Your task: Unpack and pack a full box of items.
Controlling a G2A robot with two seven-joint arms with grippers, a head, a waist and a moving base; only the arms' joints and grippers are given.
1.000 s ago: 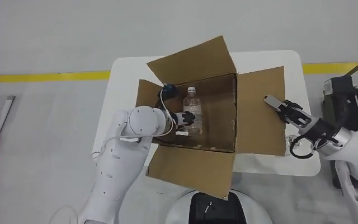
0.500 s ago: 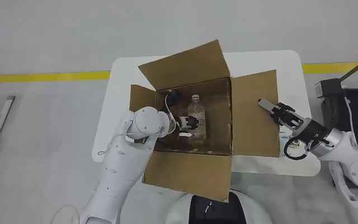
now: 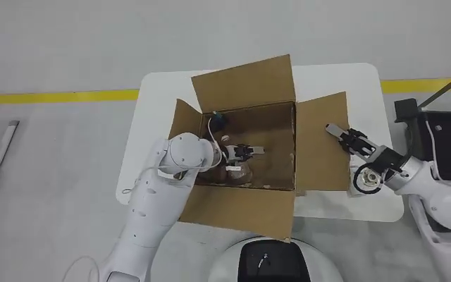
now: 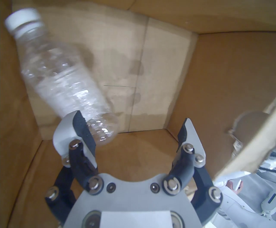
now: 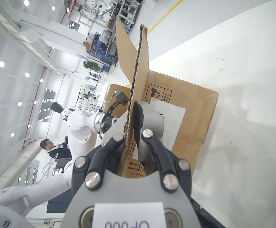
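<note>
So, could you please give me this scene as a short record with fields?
Box: open, flaps out, on table
Bottle: clear, white cap, tilted inside box
Left end effector: open, inside box, bottle's base beside one finger
Right end effector: shut on side flap, at its outer edge

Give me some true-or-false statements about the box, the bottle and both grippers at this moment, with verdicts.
1. The left gripper is open inside the box. True.
2. The bottle stands upright. False: it is tilted, inside the box.
3. The right gripper is closed on a flap of the box. True.
4. The bottle's cap is blue. False: it is white.
</note>
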